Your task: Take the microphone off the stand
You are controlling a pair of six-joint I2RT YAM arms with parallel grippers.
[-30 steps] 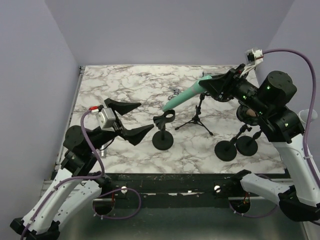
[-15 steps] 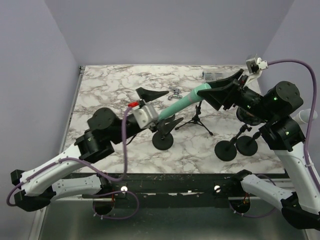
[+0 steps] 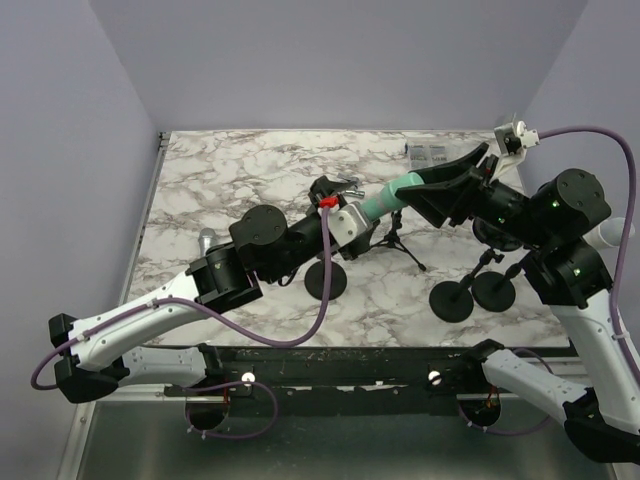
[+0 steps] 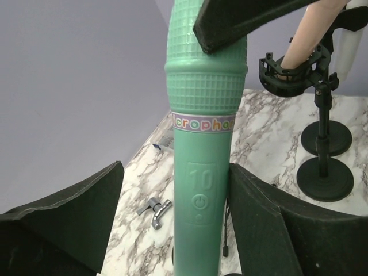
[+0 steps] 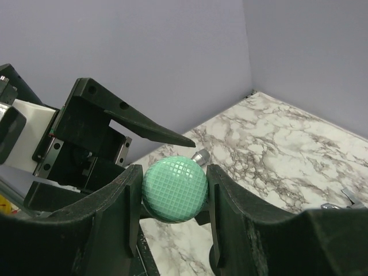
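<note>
The green microphone (image 3: 382, 202) lies tilted above the black tripod stand (image 3: 396, 240); whether it touches the stand is hidden. My right gripper (image 3: 420, 188) is shut on its gridded round head (image 5: 175, 190), one finger on each side. My left gripper (image 3: 343, 213) is open around the handle (image 4: 198, 201). In the left wrist view its right finger (image 4: 259, 213) sits against the handle and its left finger (image 4: 75, 218) stands apart from it. The tail end of the handle is hidden by the left gripper.
A round-base stand with an empty clip (image 3: 327, 281) stands just in front of the left gripper. Two more round-base stands (image 3: 470, 294) are at the right, one holding a pale microphone (image 4: 293, 54). A small metal adapter (image 4: 155, 207) and a flat packet (image 3: 430, 152) lie on the marble table (image 3: 230, 170).
My left arm has swung from the table's left side to the microphone, and its open jaws now straddle the handle. My right gripper has kept hold of the head and shifted slightly toward the front.
</note>
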